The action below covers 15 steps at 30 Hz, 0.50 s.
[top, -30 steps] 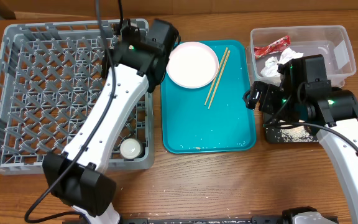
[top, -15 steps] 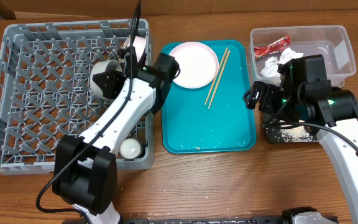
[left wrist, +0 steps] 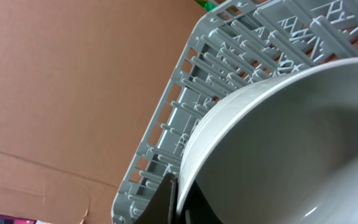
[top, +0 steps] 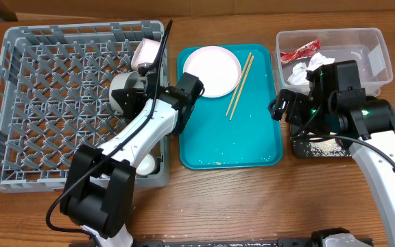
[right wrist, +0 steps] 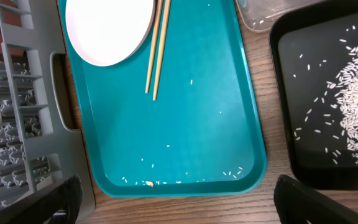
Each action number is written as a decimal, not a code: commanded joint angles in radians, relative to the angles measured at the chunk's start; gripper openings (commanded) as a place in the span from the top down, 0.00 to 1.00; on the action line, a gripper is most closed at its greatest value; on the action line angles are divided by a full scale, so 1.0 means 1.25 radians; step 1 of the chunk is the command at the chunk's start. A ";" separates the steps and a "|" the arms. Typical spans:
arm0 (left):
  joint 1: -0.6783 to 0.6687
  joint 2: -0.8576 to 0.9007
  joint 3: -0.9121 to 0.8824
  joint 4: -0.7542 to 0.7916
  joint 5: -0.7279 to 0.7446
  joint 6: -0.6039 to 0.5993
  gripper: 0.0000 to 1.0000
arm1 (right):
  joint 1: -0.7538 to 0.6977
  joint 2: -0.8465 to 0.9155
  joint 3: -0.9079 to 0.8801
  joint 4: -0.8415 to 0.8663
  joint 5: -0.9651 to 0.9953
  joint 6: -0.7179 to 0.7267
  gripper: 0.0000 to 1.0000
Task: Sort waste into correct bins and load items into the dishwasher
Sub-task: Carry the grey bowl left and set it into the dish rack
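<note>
My left gripper (top: 137, 96) is shut on the rim of a white bowl (top: 122, 92) and holds it on its side over the grey dish rack (top: 19, 103). In the left wrist view the bowl (left wrist: 291, 143) fills the lower right, with a finger (left wrist: 174, 200) on its rim. A pink bowl (top: 146, 53) stands at the rack's back right, and a small white cup (top: 142, 163) sits at its front. A white plate (top: 213, 71) and chopsticks (top: 239, 86) lie on the teal tray (top: 232, 137). My right gripper (top: 280, 108) is wide open and empty above the tray's right edge (right wrist: 182, 200).
The clear tub (top: 372, 58) holds a red wrapper (top: 300, 50) and a white tissue (top: 310, 68). The black tray (right wrist: 291, 93) holds rice (right wrist: 353, 112). A few rice grains (right wrist: 185, 180) lie along the teal tray's front edge. A brown cardboard wall shows beyond the rack.
My left arm has drawn back from the rack's far right corner with the white bowl, moving it toward the rack's middle. The pink bowl is now uncovered. The right arm has not moved.
</note>
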 commanded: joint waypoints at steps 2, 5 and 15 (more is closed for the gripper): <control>-0.002 0.006 -0.011 0.006 -0.006 -0.019 0.96 | -0.005 -0.004 0.015 0.004 0.006 -0.002 0.00; -0.002 0.006 -0.011 0.006 -0.004 -0.019 0.96 | -0.005 -0.004 0.015 0.004 0.006 -0.002 0.00; 0.008 0.013 -0.023 0.038 -0.061 -0.005 0.96 | -0.005 -0.004 0.015 0.004 0.006 -0.002 0.00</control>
